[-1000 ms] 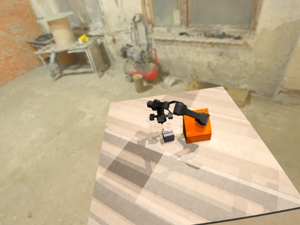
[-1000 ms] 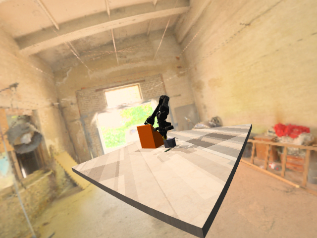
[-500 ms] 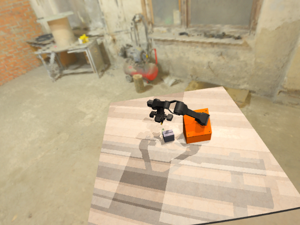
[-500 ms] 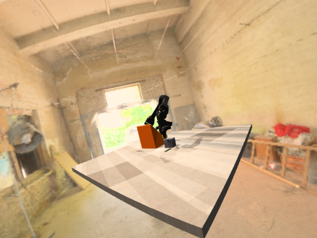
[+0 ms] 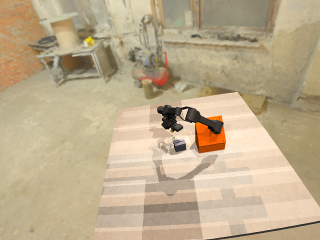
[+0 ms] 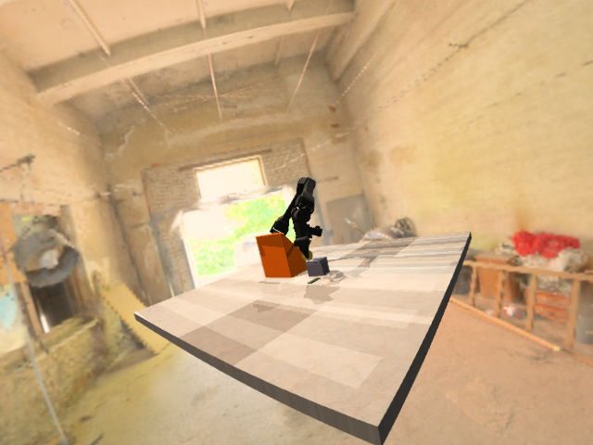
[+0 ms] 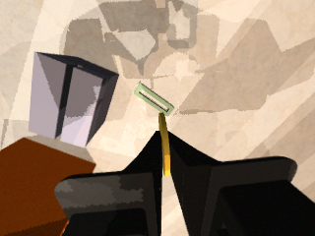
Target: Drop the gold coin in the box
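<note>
The gold coin [image 5: 172, 130] [image 6: 309, 255] [image 7: 165, 147] is edge-on between the fingertips of my gripper [image 5: 172, 128] [image 6: 306, 252] [image 7: 161, 135], which is shut on it and holds it above the table. The green holder [image 5: 173, 139] [image 6: 313, 280] [image 7: 141, 89] lies on the table below, its groove empty and turned at an angle to the coin in the wrist view. The grey box [image 5: 180, 146] [image 6: 317, 267] [image 7: 43, 98] stands beside the holder, at the upper left in the wrist view. Its dark slot [image 7: 64, 98] shows in the lid.
The orange block [image 5: 210, 139] [image 6: 275, 256] [image 7: 39, 182] under the arm's base stands close to the grey box, at the lower left in the wrist view. The table [image 5: 170, 219] [image 6: 268, 345] carries shadows of the arm.
</note>
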### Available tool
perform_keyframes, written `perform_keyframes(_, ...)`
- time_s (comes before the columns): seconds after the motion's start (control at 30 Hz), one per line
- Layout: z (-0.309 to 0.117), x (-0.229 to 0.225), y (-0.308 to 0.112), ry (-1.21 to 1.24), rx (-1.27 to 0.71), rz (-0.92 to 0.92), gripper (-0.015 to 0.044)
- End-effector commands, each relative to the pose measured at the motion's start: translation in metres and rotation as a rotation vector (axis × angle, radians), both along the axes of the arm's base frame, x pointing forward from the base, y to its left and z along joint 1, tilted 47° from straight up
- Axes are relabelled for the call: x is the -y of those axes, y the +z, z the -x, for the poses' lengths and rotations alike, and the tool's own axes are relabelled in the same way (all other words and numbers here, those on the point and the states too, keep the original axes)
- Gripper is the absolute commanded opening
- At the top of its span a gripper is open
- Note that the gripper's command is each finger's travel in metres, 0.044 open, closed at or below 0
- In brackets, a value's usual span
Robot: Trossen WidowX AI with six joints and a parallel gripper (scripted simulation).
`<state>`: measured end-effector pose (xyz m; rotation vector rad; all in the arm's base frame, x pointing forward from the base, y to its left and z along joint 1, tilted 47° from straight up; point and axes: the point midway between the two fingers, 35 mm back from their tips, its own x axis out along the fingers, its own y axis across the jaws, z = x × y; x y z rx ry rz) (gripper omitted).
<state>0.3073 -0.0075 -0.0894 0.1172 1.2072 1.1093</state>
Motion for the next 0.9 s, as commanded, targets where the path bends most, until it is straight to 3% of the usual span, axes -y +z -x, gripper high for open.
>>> perform_keyframes(0.0, 0.002, 0.001, -0.001, -0.086, -0.098, 0.013, 0.0000)
perform_keyframes(0.33, 0.004, 0.002, -0.001, -0.305, -0.332, 0.035, 0.0000)
perform_keyframes(0.87, 0.009, -0.013, 0.018, -0.310, -0.337, 0.037, 0.0000)
